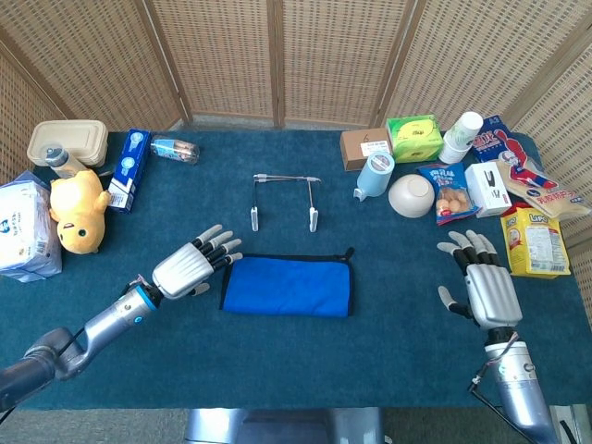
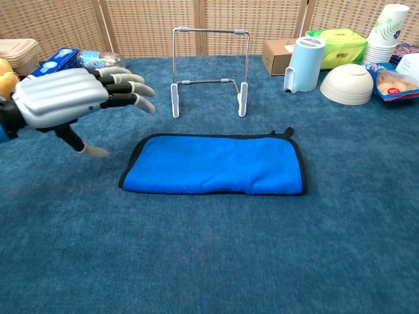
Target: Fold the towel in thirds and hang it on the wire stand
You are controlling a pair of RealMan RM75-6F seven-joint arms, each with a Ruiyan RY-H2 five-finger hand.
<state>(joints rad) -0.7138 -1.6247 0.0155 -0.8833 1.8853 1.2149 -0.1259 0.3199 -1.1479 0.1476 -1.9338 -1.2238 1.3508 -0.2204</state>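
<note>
A blue towel (image 1: 288, 287) with black edging lies folded flat mid-table, also seen in the chest view as the towel (image 2: 214, 164). The wire stand (image 1: 286, 199) stands upright behind it, bare; the chest view shows the same stand (image 2: 209, 65). My left hand (image 1: 190, 266) hovers just left of the towel's left end, fingers spread, holding nothing; in the chest view the left hand (image 2: 72, 98) sits above the towel's left corner. My right hand (image 1: 483, 285) is far to the right, open, palm down, apart from the towel.
At left are a yellow plush toy (image 1: 77, 211), a blue box (image 1: 128, 168) and a tissue pack (image 1: 25, 227). At right stand a light blue jug (image 1: 374, 174), a white bowl (image 1: 411, 195), snack packs (image 1: 534, 240) and a cup stack (image 1: 461, 137).
</note>
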